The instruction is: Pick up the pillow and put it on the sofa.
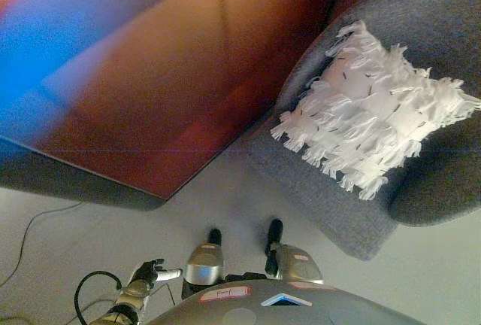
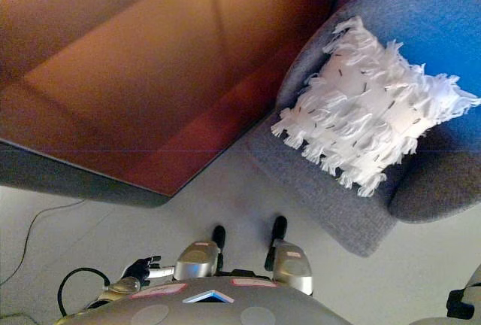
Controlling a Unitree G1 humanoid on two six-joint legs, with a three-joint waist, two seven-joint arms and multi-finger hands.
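Observation:
A white fringed pillow (image 1: 379, 107) lies tilted on the seat of the grey sofa (image 1: 338, 189) at the upper right, leaning against its backrest. My left hand (image 1: 148, 273) hangs low at the bottom left above the floor. It is far from the pillow, its fingers are relaxed and it holds nothing. My right hand (image 2: 459, 302) shows only as a dark shape at the bottom right corner of the right eye view.
A large brown slab-like surface (image 1: 173, 77) with a dark edge fills the upper left and reaches almost to the sofa's side. Pale grey floor (image 1: 225, 205) runs between them. A thin wire (image 1: 34, 223) lies on the floor at the far left.

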